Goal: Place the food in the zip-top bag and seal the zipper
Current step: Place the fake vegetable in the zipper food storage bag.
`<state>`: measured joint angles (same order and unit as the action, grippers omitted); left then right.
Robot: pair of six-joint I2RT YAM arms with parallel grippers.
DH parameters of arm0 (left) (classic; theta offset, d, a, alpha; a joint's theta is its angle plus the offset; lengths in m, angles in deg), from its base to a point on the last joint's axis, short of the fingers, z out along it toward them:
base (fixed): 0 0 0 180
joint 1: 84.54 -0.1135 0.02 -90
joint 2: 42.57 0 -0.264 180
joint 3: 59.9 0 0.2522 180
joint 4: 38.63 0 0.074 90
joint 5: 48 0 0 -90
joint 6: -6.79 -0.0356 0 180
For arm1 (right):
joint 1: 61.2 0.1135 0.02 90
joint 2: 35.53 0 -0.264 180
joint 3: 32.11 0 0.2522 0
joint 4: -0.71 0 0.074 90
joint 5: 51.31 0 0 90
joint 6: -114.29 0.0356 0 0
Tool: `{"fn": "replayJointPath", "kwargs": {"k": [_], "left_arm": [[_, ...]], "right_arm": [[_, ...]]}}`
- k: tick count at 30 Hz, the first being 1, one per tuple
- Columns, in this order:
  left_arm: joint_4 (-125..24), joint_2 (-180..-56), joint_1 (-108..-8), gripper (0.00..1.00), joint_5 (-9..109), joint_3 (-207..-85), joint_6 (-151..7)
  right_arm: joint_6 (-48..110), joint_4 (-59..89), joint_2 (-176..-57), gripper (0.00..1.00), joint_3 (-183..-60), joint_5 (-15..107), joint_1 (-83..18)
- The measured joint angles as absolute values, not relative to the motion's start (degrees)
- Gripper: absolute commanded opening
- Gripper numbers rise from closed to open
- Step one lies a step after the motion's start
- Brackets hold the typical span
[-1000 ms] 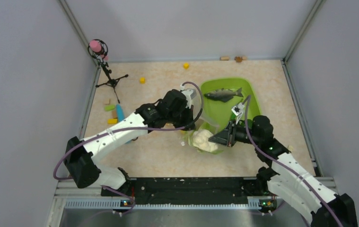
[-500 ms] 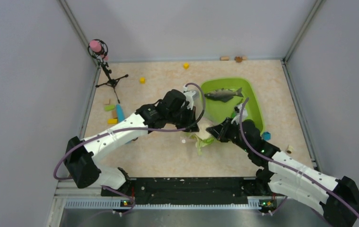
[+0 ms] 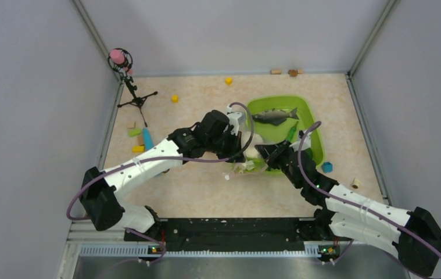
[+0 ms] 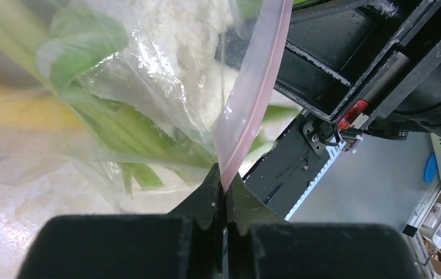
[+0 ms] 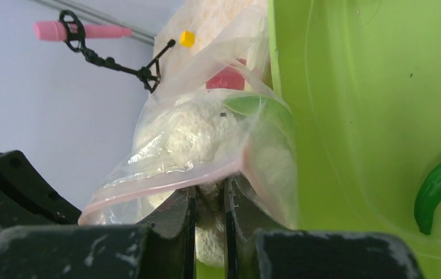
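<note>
A clear bag [image 3: 246, 161] holding cauliflower [image 5: 189, 139] and green leaves [image 4: 125, 125] sits at the near-left corner of a lime tray [image 3: 312, 125] on the table [image 3: 194, 192]. The left pincer [image 4: 225, 186] is clamped tight on the pink zipper [image 4: 253, 93]. The right pincer [image 5: 209, 195], nearly together, is at the cauliflower in the bag's mouth, beside the tray's wall. To seal well, it is probably best to hold one end taut and slide the other along, squeezing evenly. A fish [image 3: 274, 115] lies in the tray, unbagged.
</note>
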<state>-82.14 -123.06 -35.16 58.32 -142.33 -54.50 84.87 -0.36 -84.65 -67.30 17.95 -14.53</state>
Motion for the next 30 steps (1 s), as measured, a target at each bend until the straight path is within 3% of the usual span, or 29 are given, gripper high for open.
{"fn": "replayJointPath", "kwargs": {"k": [6, 14, 20, 22, 30], "left_arm": [[-81.2, -123.6, -35.1, 0.0, 58.9, -142.3, -54.7], [-81.1, -123.8, -35.0, 0.0, 61.4, -142.3, -54.7], [-80.9, -123.8, -35.0, 0.0, 62.3, -142.3, -54.6], [-81.1, -123.8, -35.0, 0.0, 61.6, -142.3, -54.6], [-83.6, -122.1, -35.0, 0.0, 53.5, -142.3, -51.5]], "right_arm": [[87.9, -3.3, -85.9, 0.0, -67.2, 15.2, -14.0], [87.3, -11.7, -99.8, 0.04, -69.0, 4.5, -7.5], [83.6, -23.1, -109.5, 0.31, -70.6, -1.9, -5.0], [82.1, -25.4, -111.4, 0.46, -71.0, -2.2, -4.6], [75.6, -15.5, -109.7, 0.67, -75.6, 0.3, -4.5]]}}
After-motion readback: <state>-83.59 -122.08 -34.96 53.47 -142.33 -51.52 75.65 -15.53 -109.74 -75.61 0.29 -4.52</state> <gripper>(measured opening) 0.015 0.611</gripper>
